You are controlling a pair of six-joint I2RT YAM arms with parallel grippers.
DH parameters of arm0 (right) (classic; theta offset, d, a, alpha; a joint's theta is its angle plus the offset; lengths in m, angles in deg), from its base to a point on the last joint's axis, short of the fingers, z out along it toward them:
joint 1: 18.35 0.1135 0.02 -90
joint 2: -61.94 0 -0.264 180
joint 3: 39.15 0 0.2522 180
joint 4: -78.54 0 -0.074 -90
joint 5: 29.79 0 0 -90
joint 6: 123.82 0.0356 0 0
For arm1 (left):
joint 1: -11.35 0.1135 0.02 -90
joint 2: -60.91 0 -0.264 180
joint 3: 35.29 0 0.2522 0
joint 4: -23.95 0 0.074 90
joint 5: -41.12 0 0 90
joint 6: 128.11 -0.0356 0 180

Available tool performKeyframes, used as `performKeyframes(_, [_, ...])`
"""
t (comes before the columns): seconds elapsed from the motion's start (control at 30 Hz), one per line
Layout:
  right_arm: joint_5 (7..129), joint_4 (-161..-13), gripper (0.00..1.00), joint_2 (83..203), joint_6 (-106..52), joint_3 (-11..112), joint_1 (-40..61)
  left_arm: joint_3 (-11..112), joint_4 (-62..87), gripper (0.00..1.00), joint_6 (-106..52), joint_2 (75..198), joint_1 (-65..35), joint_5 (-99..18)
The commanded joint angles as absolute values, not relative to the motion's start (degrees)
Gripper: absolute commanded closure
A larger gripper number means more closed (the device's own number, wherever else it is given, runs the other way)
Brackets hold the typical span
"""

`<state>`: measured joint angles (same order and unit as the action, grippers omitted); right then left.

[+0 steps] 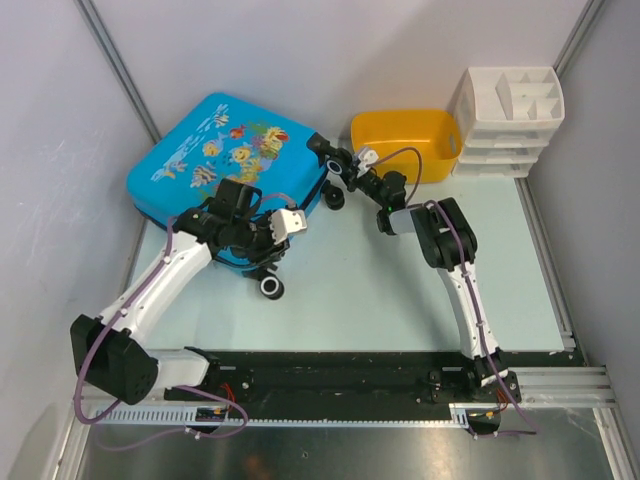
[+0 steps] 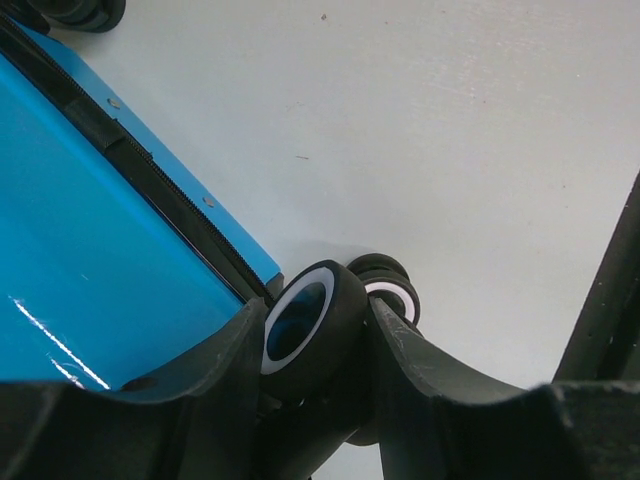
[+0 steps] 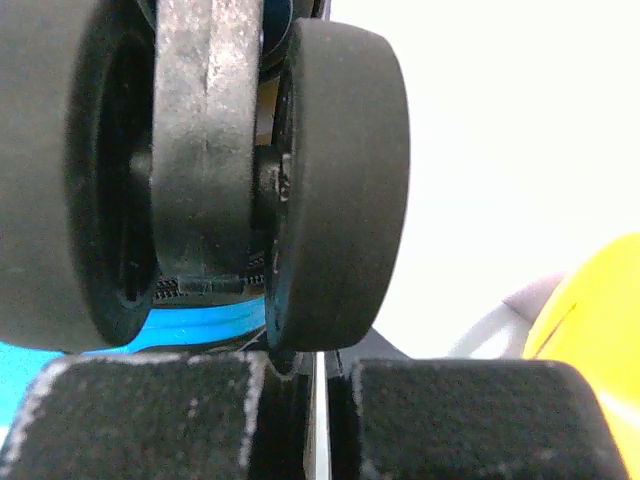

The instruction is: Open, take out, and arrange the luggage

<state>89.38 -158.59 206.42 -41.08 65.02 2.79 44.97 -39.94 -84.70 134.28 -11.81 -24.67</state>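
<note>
Top external: luggage point(image 1: 200, 120) (fish print point(image 1: 245, 148)) bears white marks point(image 1: 172, 167), perhaps lettering.

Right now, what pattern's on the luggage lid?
Bright blue luggage with a colourful cartoon fish print; shows best in the top external view.

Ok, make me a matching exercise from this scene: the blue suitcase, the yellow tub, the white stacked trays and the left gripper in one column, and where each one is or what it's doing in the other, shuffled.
Column one
1. luggage
2. yellow tub
3. white stacked trays
4. left gripper

Column two
a. far right corner
b. lying flat and closed, far left
c. fingers either side of a black wheel
d. far side, just left of the trays

Pairs: 1-b, 2-d, 3-a, 4-c
</note>
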Motion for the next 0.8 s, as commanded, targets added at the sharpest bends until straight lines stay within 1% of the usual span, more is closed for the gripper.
performKeyframes(0.0, [84.8, -165.7, 1.00, 208.4, -36.9, 74.1, 0.5, 41.5, -49.4, 0.53, -90.4, 136.7, -8.5, -37.4])
performKeyframes(0.1, [86.3, -167.7, 1.00, 208.3, -37.5, 73.8, 0.8, 39.8, -49.4, 0.54, -91.6, 136.2, -8.2, -37.9])
performKeyframes(0.3, [90.4, -168.6, 1.00, 202.8, -39.8, 65.9, 1.2, 38.0, -50.9, 0.54, -93.6, 134.8, -7.4, -39.7])
performKeyframes(0.33, [90.8, -168.7, 1.00, 202.1, -39.8, 65.6, 1.3, 38.7, -51.2, 0.53, -93.4, 134.4, -7.4, -39.7])
performKeyframes(0.37, [91.5, -168.6, 1.00, 201.9, -39.8, 65.1, 1.2, 39.7, -51.2, 0.50, -92.3, 134.1, -7.4, -39.0])
performKeyframes(0.4, [91.6, -168.6, 1.00, 201.8, -40.1, 64.8, 1.4, 43.3, -51.1, 0.45, -91.2, 133.9, -7.5, -37.8])
performKeyframes(0.43, [91.7, -168.7, 1.00, 201.7, -40.4, 64.6, 1.6, 45.7, -51.1, 0.36, -89.7, 134.1, -7.8, -35.8])
performKeyframes(0.47, [92.0, -168.7, 1.00, 201.8, -40.6, 64.5, 1.6, 48.2, -51.1, 0.33, -86.2, 134.5, -8.4, -35.2])
performKeyframes(0.5, [92.0, -168.8, 1.00, 201.8, -40.8, 64.4, 1.7, 53.4, -51.1, 0.31, -84.5, 135.0, -10.4, -34.7])
performKeyframes(0.53, [91.9, -168.8, 1.00, 201.9, -40.9, 64.3, 1.8, 55.9, -50.8, 0.27, -83.2, 135.3, -11.7, -34.3])
performKeyframes(0.6, [91.9, -168.9, 1.00, 201.9, -40.9, 64.4, 2.0, 61.8, -49.2, 0.26, -79.8, 136.2, -15.8, -33.8])
performKeyframes(0.7, [92.1, -169.1, 1.00, 201.7, -40.8, 63.9, 2.3, 65.8, -46.9, 0.25, -78.0, 137.8, -20.2, -35.8])
performKeyframes(0.77, [92.0, -169.3, 1.00, 201.8, -40.9, 63.8, 2.6, 66.7, -46.5, 0.29, -77.8, 140.6, -21.8, -37.3])
